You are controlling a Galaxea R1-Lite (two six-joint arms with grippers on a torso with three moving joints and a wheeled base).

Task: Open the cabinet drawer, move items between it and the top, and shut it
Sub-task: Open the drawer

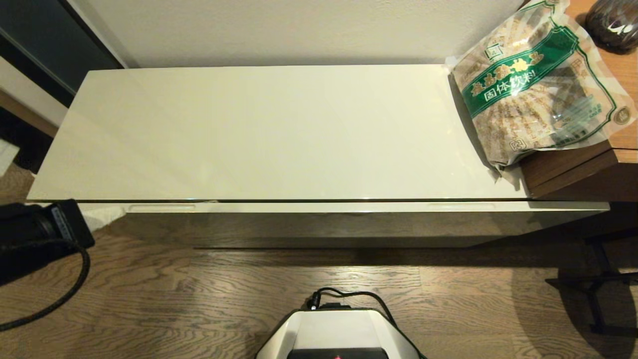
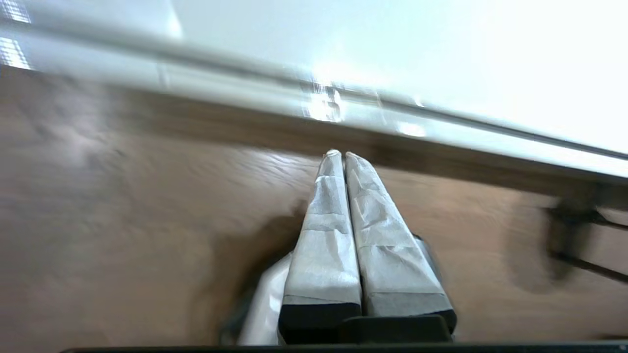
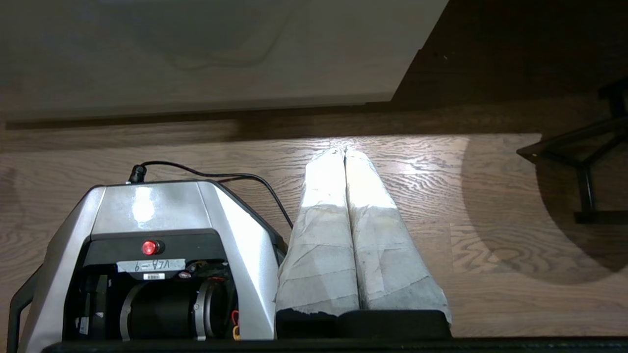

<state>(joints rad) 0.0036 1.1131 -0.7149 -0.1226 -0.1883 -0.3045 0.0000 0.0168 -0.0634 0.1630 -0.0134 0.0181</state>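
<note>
The cabinet top [image 1: 259, 129] is a long glossy cream slab. Below its front edge the drawer [image 1: 319, 207] shows only as a narrow strip with two handle slots, pushed in. The clear food bag [image 1: 538, 85] with a green band leans at the top's right end, partly on the brown desk. The denim garment is out of view. My left gripper [image 2: 342, 155] is shut and empty, low over the floor in front of the cabinet's left end; its arm [image 1: 35, 237] shows at the left edge. My right gripper [image 3: 342, 150] is shut and empty over the floor beside the base.
A taller brown wood-grain desk [image 1: 573, 167] adjoins the cabinet's right end, with a dark round object [image 1: 612, 22] on it. Black stand legs [image 1: 598, 281] rest on the wooden floor at the right. The robot base [image 1: 339, 331] and its cable sit front centre.
</note>
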